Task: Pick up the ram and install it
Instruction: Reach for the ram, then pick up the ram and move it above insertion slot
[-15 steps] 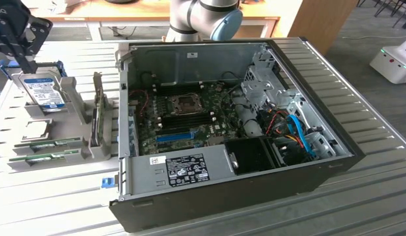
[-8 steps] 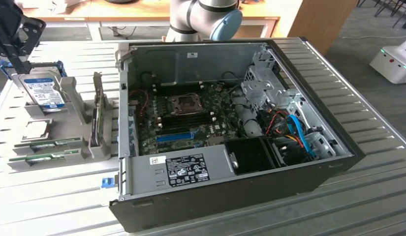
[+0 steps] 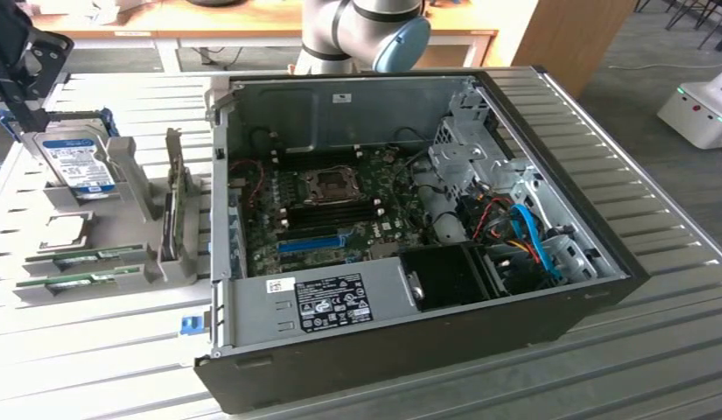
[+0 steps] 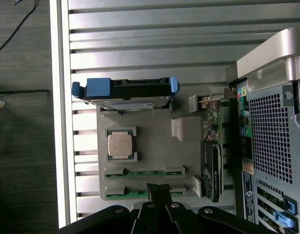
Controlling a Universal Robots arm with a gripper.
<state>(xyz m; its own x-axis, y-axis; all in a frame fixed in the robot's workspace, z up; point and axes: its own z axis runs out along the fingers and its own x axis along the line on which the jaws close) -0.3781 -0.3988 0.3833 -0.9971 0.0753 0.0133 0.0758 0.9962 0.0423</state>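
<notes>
Hovering above the grey parts holder at the exterior view's left of the desk, the hand is pinched shut with nothing in it. The ram stands on edge in the holder's nearest slot, a second stick just beside it, I'd guess so the top edge is easy to pinch. The open PC case lies to the right, motherboard facing up.
</notes>
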